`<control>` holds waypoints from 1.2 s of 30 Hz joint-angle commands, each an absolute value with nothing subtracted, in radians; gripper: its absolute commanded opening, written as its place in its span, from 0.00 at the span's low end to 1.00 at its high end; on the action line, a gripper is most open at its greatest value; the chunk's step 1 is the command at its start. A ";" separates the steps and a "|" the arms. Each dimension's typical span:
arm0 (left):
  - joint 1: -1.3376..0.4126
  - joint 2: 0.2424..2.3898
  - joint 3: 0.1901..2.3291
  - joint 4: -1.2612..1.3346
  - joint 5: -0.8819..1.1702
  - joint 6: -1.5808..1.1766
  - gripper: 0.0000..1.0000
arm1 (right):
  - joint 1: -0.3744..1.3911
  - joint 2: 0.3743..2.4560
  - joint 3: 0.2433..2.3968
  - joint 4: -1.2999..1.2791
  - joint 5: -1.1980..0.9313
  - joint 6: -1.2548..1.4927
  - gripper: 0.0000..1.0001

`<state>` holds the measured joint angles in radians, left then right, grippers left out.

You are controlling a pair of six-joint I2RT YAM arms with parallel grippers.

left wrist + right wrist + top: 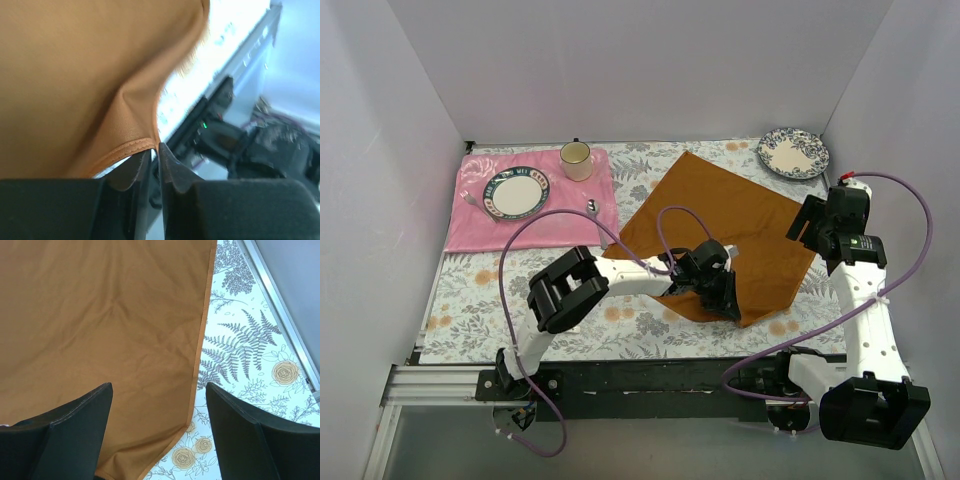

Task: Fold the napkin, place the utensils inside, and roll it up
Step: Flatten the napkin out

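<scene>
Left pincer (156,150) is pressed together on the hem (127,147) of the napkin (720,200), and the wrist view shows that edge lifted clear of the desk (650,330), the cloth pulled into a taut ridge running up from the bite.

From above, the rust-orange napkin lies as a diamond right of centre on the desk, long axis running from about 11 o'clock to 5 o'clock. The left arm reaches across to the near edge at roughly 6 o'clock, so the free cloth stretches away from that pincer toward 12. My read: a fold means carrying this edge out toward the far corner.

Right pincer (159,386) hangs spread wide at the napkin's 3 o'clock corner, holding nothing. Its camera shows the side hem running straight down between the fingers to the corner, flat on the desk. It is the nearer arm for that corner.

The overhead hides the left grip under the wrist; only the left wrist view proves the pinch. The white spoon I can't pick out for certain.
</scene>
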<state>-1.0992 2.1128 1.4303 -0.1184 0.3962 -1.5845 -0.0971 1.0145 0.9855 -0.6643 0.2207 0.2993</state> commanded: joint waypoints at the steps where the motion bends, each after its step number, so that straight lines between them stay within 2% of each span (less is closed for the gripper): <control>1: -1.149 2.005 1.347 -0.026 0.477 -1.689 0.14 | -0.104 1.017 1.037 -0.664 0.250 0.287 0.83; 7: -1.193 1.933 1.267 -0.017 0.500 -1.684 0.18 | -0.106 1.015 1.022 -0.655 0.244 0.282 0.83; 11: -1.192 1.890 1.298 -0.020 0.590 -1.655 0.38 | -0.106 1.020 0.996 -0.638 0.221 0.284 0.83; 14: -1.192 1.791 1.252 -0.034 0.524 -1.618 0.45 | -0.106 1.026 0.959 -0.621 0.178 0.284 0.83; 21: -1.025 1.680 1.184 -0.152 0.293 -1.454 0.41 | -0.106 1.086 0.864 -0.565 0.045 0.308 0.81; 26: -0.947 1.797 1.336 -0.320 0.069 -1.332 0.45 | -0.103 1.144 0.796 -0.465 -0.027 0.399 0.78; 31: -0.920 1.930 1.454 -0.377 -0.092 -1.279 0.46 | -0.074 1.264 0.776 -0.423 0.076 0.403 0.76; 36: -0.908 1.977 1.441 -0.377 -0.113 -1.256 0.48 | -0.060 1.324 0.776 -0.400 0.192 0.388 0.76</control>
<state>-0.9123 1.9812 1.4261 -0.3325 -0.0257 -1.3113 -0.0700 1.3071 0.7738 -0.4667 0.0898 0.3866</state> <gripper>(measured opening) 0.477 0.760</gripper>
